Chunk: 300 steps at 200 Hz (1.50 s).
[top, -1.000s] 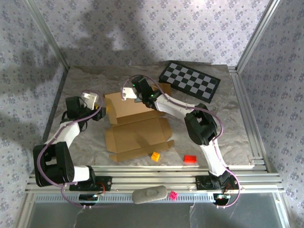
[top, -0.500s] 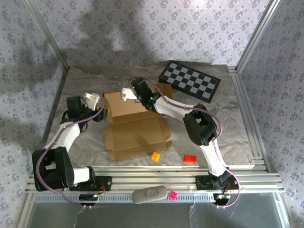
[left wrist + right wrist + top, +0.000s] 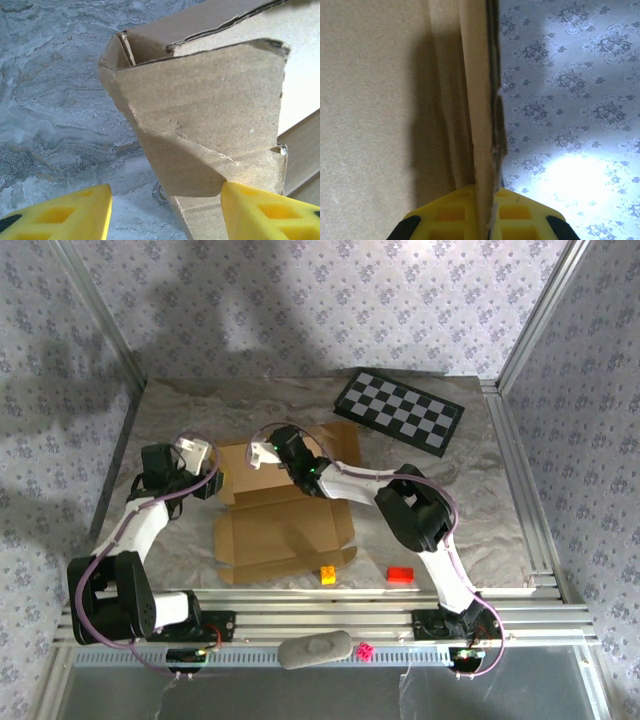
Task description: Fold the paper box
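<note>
The paper box point(image 3: 285, 525), brown cardboard, lies half-folded mid-table, its rear panel raised. My right gripper point(image 3: 272, 452) is at the top edge of that panel; in the right wrist view the yellow fingers point(image 3: 450, 215) are shut on the thin edge of the cardboard point(image 3: 482, 150). My left gripper point(image 3: 213, 480) sits at the box's left rear corner. In the left wrist view its jaws point(image 3: 165, 202) stand open around a folded side flap point(image 3: 210, 110). The flap's tip touches the right finger point(image 3: 270, 210), with a gap to the left finger point(image 3: 55, 215).
A black-and-white checkered board point(image 3: 400, 410) lies at the back right. An orange block point(image 3: 327, 574) sits against the box's near edge, a red block point(image 3: 401, 574) to its right. A grey object point(image 3: 315, 650) and a pink piece point(image 3: 366, 650) rest on the front rail.
My right gripper has moved slightly nearer with the rear panel, and the whole box has slid slightly left. The left gripper has stayed at the corner flap.
</note>
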### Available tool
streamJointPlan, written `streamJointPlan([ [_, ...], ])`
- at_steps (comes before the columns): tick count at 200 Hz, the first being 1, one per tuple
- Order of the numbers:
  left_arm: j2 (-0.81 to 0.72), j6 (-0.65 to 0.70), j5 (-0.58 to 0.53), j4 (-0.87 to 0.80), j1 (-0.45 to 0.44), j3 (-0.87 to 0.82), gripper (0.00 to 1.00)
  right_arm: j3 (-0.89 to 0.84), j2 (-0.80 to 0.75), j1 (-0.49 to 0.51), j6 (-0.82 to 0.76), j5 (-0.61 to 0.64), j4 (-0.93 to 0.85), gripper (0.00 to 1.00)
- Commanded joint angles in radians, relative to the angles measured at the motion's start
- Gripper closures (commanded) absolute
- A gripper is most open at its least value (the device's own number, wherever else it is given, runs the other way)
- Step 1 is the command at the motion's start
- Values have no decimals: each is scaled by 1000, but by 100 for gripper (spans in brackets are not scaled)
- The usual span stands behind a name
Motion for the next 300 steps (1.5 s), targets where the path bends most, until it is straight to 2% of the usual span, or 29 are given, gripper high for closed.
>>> streamJointPlan([
  [1,-29,26,-15,-10,-9,4,42,-21,-32,12,-24,42,80,100],
  [37,-45,40,-43,-22,-14,0,44,-29,-41,12,-22,52,92,100],
  [90,-43,34,-142,-20,-13,6,37,-36,-60,14,-24,44,89,100],
  [121,-18,26,-189,-24,-12,24,36,-51,-66,19,-34,49,104,100],
  [173,-48,-1,-122,-21,-7,12,35,-105,-66,45,-70,95,206,100],
  [239,-87,-9,-103,-44,-7,3,33,-195,-48,70,-133,153,375,100],
  [300,-26,4,-183,-28,-13,48,33,-196,-53,78,-150,137,403,100],
])
